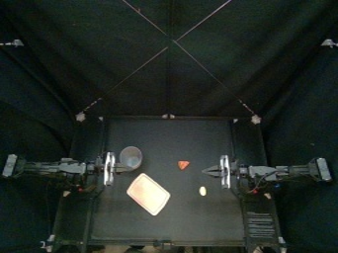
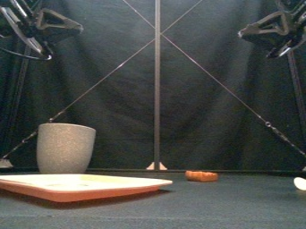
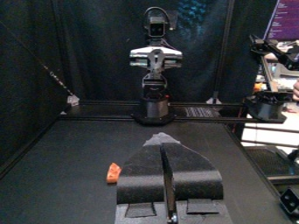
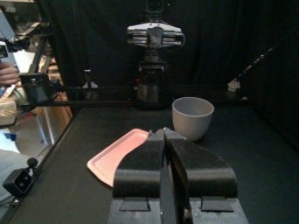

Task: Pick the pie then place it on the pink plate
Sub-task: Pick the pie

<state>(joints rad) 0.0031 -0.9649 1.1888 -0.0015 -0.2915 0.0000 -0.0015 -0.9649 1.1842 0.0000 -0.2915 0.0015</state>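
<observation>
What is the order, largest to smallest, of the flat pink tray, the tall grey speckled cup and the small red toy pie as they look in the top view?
1. flat pink tray
2. tall grey speckled cup
3. small red toy pie

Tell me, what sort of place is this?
Probably a robot test booth: black curtains around a small table, a left arm and right arm at its sides, and toy props, a tray, cup and pie.
</observation>
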